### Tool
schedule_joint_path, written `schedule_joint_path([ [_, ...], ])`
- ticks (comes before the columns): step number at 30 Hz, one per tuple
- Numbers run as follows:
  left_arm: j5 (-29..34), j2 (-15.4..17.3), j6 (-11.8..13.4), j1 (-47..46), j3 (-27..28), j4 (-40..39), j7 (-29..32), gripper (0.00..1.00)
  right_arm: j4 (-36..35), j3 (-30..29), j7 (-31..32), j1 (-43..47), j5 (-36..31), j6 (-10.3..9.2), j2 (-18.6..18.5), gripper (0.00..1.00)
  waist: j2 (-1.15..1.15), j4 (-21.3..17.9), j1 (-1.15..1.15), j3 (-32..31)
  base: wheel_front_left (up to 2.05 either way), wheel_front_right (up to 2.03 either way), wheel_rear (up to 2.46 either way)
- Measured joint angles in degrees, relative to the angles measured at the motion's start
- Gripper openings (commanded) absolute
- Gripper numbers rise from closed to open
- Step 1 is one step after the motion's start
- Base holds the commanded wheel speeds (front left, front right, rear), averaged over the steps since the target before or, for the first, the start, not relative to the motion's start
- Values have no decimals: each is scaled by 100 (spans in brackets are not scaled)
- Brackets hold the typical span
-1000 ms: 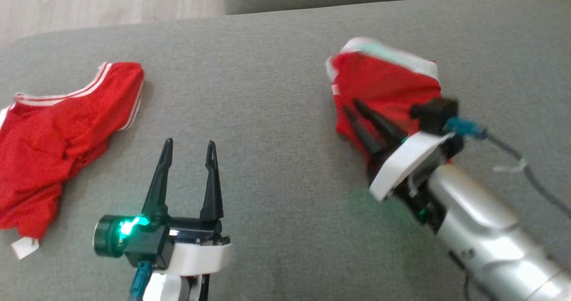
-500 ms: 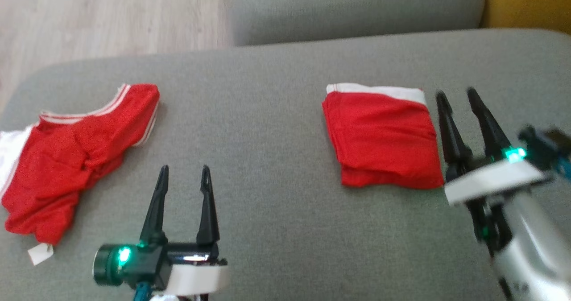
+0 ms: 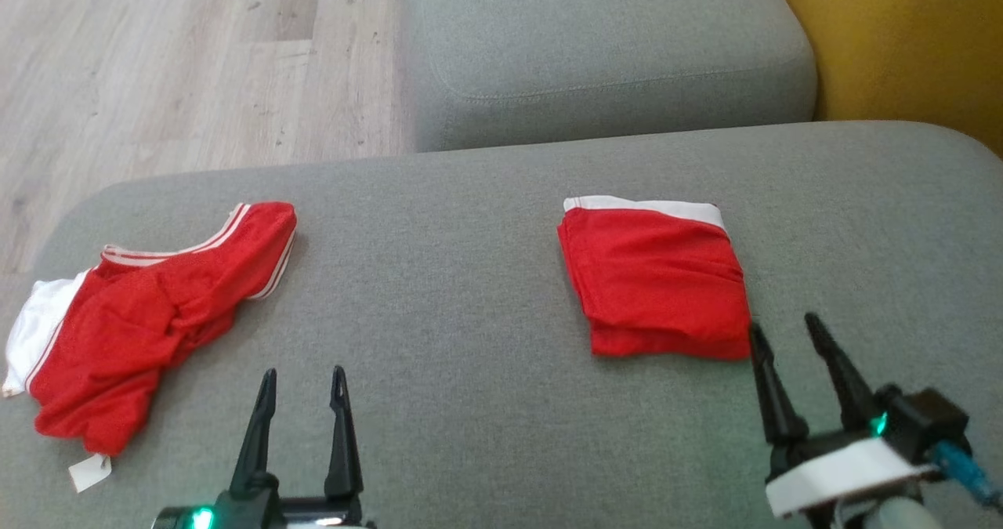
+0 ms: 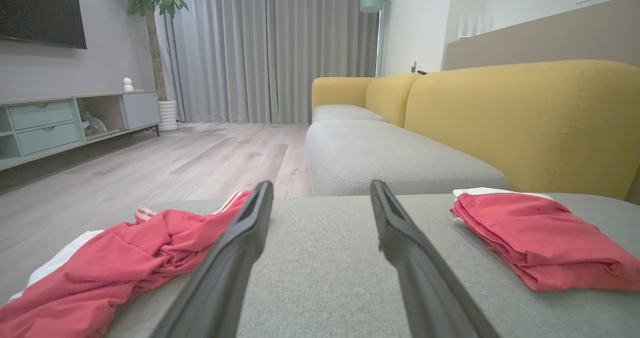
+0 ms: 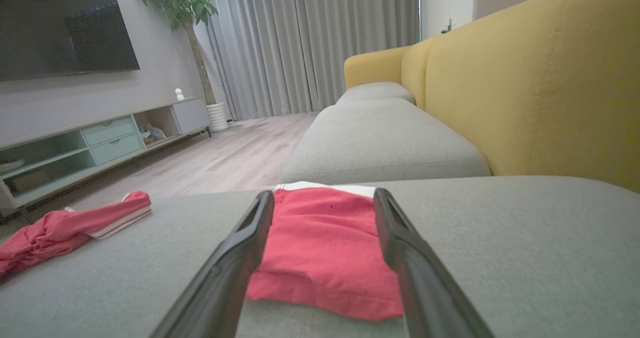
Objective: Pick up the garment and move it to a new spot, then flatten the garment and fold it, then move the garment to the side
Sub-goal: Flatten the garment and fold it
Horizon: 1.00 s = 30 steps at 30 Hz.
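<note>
The folded red garment (image 3: 657, 282) is soft, dull cloth with a white band. The couch seat (image 3: 470, 317) is rough grey woven cloth. The couch back (image 3: 901, 43) is yellow cloth. The floor (image 3: 157, 67) is smooth, pale wood.

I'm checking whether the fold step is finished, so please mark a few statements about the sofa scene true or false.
1. The folded red garment lies flat on the grey cushion. True.
2. The right gripper is clamped on it. False: its jaws stand open and hold nothing, at the garment's near right corner.
3. A crumpled red garment lies on the cushion's left part. True.
4. The left gripper holds that crumpled garment. False: it is open, empty and apart from the cloth.
5. The floor beyond the cushion is carpeted. False: it is pale wood planks.
</note>
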Motion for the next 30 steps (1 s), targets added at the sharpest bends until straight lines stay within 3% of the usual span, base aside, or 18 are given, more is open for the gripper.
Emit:
schedule_joint_path([
  [9, 18, 1, -1, 137, 43, 200, 0, 100, -1, -65, 0, 227, -318, 0, 105, 100, 0, 6, 1, -43, 0, 0, 0],
  [30, 129, 1, 15, 186, 36, 226, 0, 100, 33, -105, 0, 316, -372, 0, 227, 100, 0, -25, 2, -112, 0, 0, 0],
])
